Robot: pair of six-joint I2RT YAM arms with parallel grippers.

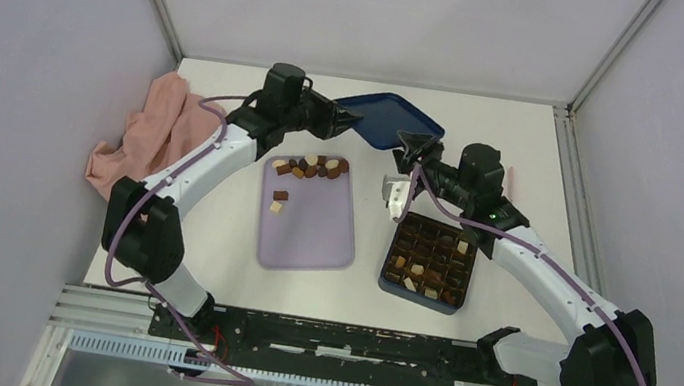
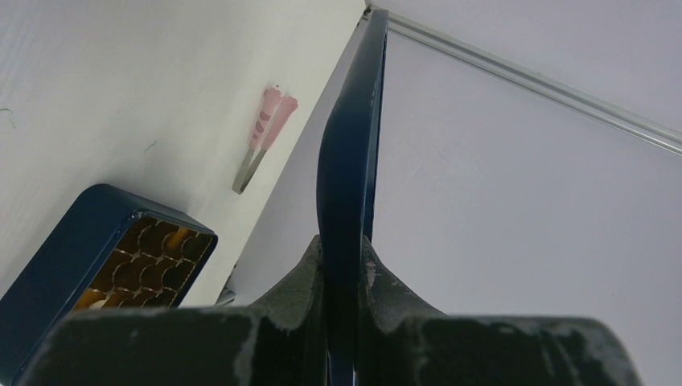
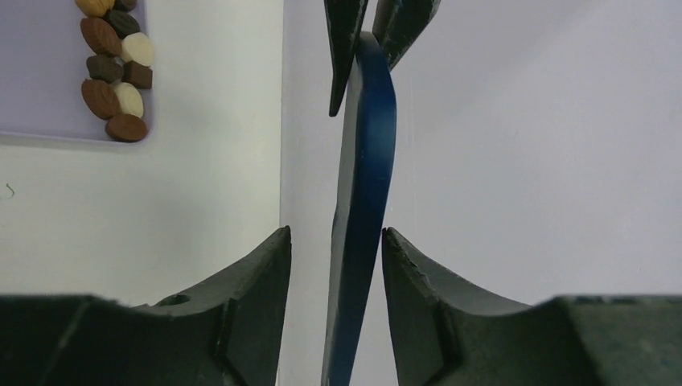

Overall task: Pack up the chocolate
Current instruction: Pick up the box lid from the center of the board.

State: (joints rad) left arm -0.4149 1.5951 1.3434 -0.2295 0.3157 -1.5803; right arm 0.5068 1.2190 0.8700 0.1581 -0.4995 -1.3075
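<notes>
I see a white tabletop between pale walls. My left hand clamps the blue lid; my right hand straddles its opposite rim, spread apart. The chocolate lies on the lilac tray and in the box.

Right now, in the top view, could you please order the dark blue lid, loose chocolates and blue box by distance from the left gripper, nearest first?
1. Dark blue lid: clamped in the left gripper.
2. Loose chocolates: at the far end of the lilac tray.
3. Blue box: farthest, off to the right.
</notes>
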